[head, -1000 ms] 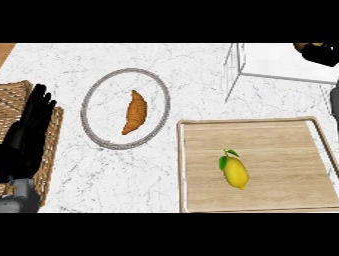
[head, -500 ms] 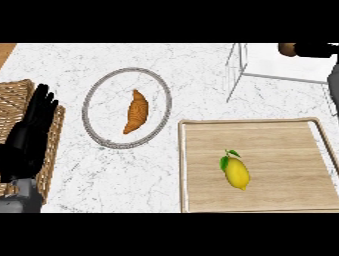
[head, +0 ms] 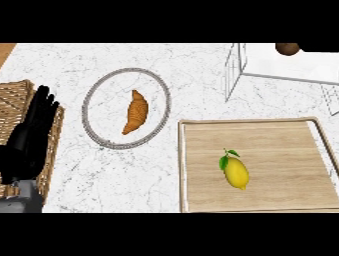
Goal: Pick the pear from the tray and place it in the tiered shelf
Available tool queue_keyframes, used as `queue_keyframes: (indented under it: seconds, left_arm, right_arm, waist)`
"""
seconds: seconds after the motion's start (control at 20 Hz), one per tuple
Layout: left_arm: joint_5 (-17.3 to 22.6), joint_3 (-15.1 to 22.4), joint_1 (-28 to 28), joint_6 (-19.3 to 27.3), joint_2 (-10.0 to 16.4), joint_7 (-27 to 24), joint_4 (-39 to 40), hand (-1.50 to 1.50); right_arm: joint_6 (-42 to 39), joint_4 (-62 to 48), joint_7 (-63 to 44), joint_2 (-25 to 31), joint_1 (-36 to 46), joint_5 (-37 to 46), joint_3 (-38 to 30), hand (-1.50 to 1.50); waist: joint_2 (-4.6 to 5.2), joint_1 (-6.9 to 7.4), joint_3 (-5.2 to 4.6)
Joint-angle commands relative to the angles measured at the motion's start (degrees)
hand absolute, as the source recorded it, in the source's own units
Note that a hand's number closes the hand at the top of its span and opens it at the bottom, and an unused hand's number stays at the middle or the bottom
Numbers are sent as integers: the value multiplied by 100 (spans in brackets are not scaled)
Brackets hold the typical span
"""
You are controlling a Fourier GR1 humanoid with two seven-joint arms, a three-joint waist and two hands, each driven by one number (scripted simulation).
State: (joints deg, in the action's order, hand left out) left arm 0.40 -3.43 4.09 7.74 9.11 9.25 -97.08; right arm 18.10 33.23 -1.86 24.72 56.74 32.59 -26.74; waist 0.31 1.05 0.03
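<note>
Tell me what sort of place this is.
Most likely a kitchen counter: a white marble top, a croissant on a round plate, and a wooden tray holding a yellow fruit.

You see the pear [head: 287,48], brown and rounded, partly cut off at the view's top edge, over the white deck of the tiered shelf [head: 294,67]; contact cannot be told. The wooden tray [head: 181,165] lies flat at lower right, well apart.
</note>
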Motion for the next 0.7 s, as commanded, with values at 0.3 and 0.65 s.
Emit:
queue_keyframes:
  seconds: [0.3,0.65]
  left_arm:
    - [50,-173,-38,-24,55,108,-121,0]
    - [-124,-102,-252,21,-28,-98,-23,0]
  right_arm:
    - [-198,986,-616,611,16,-683,-377,-150]
    - [-763,1925,-1433,1278,-964,-1235,-858,-150]
  waist:
    - [-62,-144,-6]
    - [-85,-235,-7]
